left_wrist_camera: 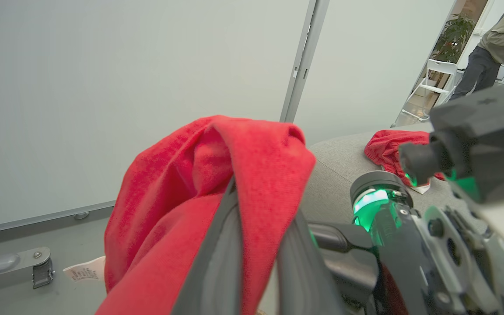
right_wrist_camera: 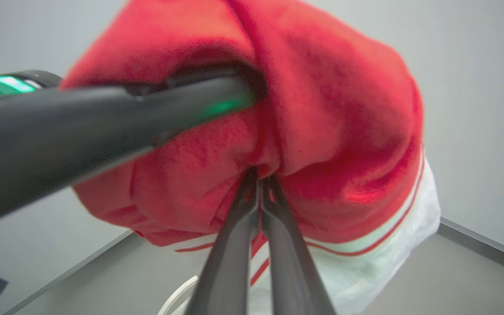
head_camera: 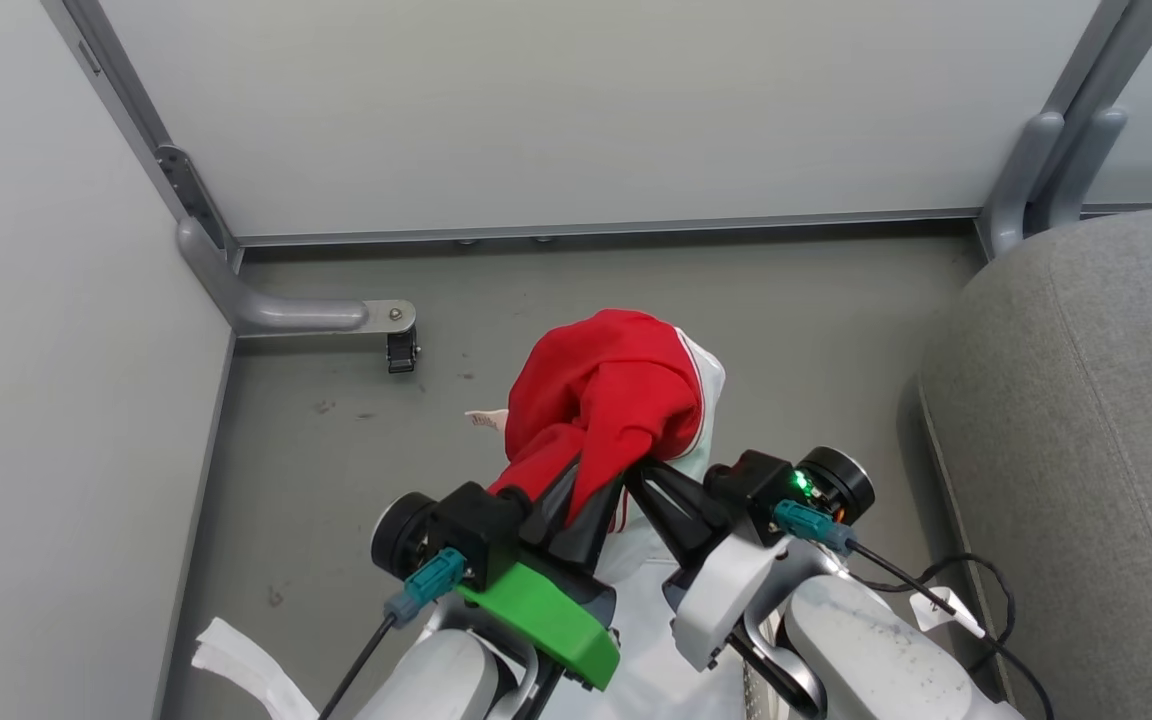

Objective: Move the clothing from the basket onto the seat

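Observation:
A bright red garment (head_camera: 606, 400) with a white panel and stripe trim hangs bunched in the air above the grey floor, held by both grippers. My left gripper (head_camera: 568, 500), on a green mount, is shut on a red fold (left_wrist_camera: 217, 175) that drapes over its fingers (left_wrist_camera: 228, 245). My right gripper (head_camera: 648, 478) is shut on the cloth lower down (right_wrist_camera: 258, 173), near the striped hem (right_wrist_camera: 365, 249). The grey seat (head_camera: 1086, 420) lies to the right, with another red garment (left_wrist_camera: 387, 146) on it. The basket is hidden below my arms.
White partition walls (head_camera: 536, 110) with grey metal posts close the back and left. A bracket with a caster (head_camera: 401, 345) sits on the floor at the back left. A white strip (head_camera: 236, 655) lies at the lower left. A person (left_wrist_camera: 495, 41) stands far off behind the seat.

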Available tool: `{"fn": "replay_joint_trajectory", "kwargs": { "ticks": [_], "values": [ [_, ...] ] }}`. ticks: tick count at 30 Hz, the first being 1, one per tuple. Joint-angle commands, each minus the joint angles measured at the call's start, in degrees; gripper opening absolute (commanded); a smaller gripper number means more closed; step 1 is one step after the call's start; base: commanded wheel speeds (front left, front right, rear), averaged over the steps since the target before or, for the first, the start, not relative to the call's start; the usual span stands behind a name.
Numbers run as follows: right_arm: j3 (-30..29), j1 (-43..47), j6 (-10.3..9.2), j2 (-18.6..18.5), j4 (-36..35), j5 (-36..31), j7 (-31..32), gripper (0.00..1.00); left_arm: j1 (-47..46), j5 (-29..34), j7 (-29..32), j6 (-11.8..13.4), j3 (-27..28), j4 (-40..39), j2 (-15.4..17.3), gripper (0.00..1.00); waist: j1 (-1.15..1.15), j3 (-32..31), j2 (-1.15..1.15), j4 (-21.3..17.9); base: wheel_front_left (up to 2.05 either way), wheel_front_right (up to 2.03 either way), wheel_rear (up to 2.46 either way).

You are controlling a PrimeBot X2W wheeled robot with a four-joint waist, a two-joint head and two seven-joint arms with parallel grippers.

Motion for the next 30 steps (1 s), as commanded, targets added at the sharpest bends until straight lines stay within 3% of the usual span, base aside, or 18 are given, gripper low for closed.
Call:
{"fn": "replay_joint_trajectory", "kwargs": {
  "ticks": [1, 10, 11, 12, 13, 21, 30],
  "values": [
    [-0.4, -0.4, -0.08, -0.2, -0.2, 0.4, -0.1, 0.0, -0.8, -0.2, 0.0, 0.4, 0.3, 0.0, 0.1, 0.0, 0.0, 0.2, 0.0, -0.6, 0.0, 0.0, 0.0],
    [-4.4, 3.3, -0.08, -0.2, -2.8, 0.0, -0.1, 0.0, -0.1, 1.2, 0.0, 0.3, 2.8, 0.2, 0.1, 0.0, 0.0, 0.8, 0.0, -7.5, 0.0, 0.0, 0.0],
    [-4.8, 3.8, -0.07, -0.2, -3.3, -0.1, -0.1, 0.0, -0.2, 1.6, 0.0, 0.4, 3.3, -0.1, 0.1, 0.07, 0.0, 0.9, 0.0, -8.4, 0.0, 0.0, 0.0],
    [-5.2, 4.3, -0.08, -0.2, -3.8, -0.2, -0.1, 0.0, 0.0, 1.9, 0.0, 0.6, 3.9, -0.6, 0.1, 0.6, 0.0, 0.9, 0.0, -9.5, 0.0, 0.0, 0.0],
    [-5.7, 4.8, -0.08, -0.2, -4.2, -0.3, -0.1, 0.0, 0.5, 1.9, 0.0, 0.8, 4.2, -0.4, 0.1, 1.0, 0.0, 0.9, 0.0, -10.5, 0.0, 0.0, 0.0],
    [-8.7, 7.7, -0.07, -0.2, -9.1, -0.2, -0.1, 0.0, 1.0, 4.0, 0.0, 0.4, 7.1, -0.5, 0.1, 1.0, 0.0, 1.8, 0.0, -20.0, 0.0, 0.0, 0.0],
    [-8.8, 9.7, -0.07, -0.1, -13.1, 1.5, -0.2, 0.0, 0.9, 6.0, 0.0, 0.1, 9.3, 0.5, 0.1, 1.0, 0.0, 2.7, 0.0, -34.1, 0.0, 0.0, 0.0]
  ]
}}
